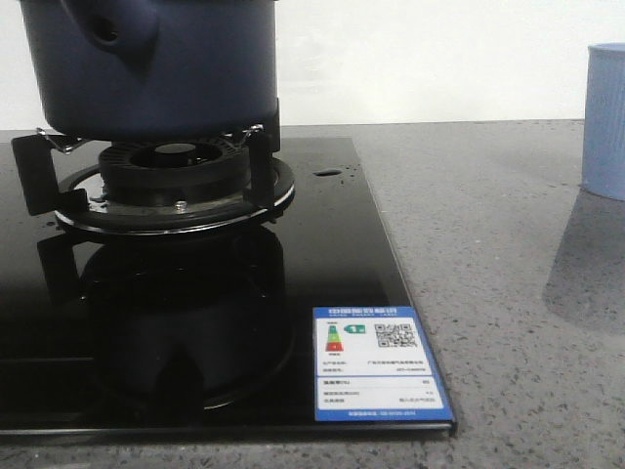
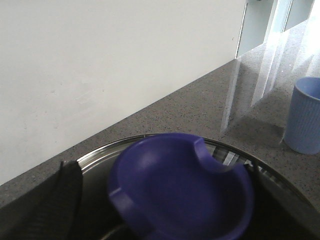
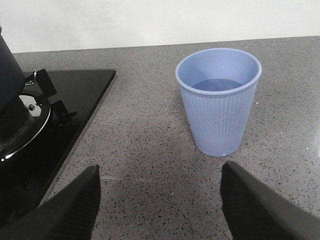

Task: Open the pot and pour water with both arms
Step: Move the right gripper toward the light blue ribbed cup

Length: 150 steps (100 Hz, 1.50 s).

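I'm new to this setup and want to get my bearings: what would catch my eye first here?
The dark navy pot dominates, sitting on the gas burner of the glossy black stove at the left of the front view. A pale blue ribbed cup stands upright on the grey speckled counter to the right, just ahead of the right gripper, whose jaws are spread wide.

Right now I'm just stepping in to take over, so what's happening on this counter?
The dark blue pot sits on the gas burner. The left gripper hangs right over its lid knob; whether it grips is unclear. The right gripper is open, facing the pale blue cup on the counter, not touching it. The cup seems to hold some water.
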Each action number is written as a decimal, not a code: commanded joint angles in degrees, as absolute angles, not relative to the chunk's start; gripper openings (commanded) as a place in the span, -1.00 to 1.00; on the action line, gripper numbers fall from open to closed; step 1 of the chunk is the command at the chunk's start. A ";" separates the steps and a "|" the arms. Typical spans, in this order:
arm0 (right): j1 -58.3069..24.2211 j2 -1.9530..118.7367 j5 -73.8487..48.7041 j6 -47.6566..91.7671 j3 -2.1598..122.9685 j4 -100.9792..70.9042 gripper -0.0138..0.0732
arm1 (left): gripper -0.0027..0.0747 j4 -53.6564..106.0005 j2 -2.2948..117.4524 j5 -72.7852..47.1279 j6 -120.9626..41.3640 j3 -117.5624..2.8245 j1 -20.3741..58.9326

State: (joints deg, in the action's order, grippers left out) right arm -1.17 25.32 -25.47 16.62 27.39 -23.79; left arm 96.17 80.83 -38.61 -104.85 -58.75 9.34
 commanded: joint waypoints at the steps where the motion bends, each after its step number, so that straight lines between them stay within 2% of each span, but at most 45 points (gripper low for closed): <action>1: -1.22 26.05 -21.64 17.38 29.64 -24.30 0.38 | 0.48 100.28 79.10 -40.26 -105.02 -60.51 9.66; 26: -1.22 26.05 -21.64 17.38 29.64 -24.30 0.38 | 0.47 100.28 80.29 -41.56 -105.02 -60.51 9.66; 48: -1.22 26.05 -21.64 17.38 29.64 -24.30 0.38 | 0.14 100.40 80.73 -43.15 -105.15 -60.51 9.66; 61: -1.22 26.05 -21.64 17.38 29.64 -24.30 0.38 | 0.02 100.40 80.73 -43.29 -105.23 -60.51 9.66; 117: -1.22 26.05 -21.64 17.38 29.64 -24.30 0.38 | 0.02 102.27 78.01 -42.75 -105.23 -64.32 9.34; 150: -1.22 26.05 -18.74 17.38 29.36 -21.68 0.38 | 0.02 101.58 72.85 -42.93 -104.53 -64.73 -0.70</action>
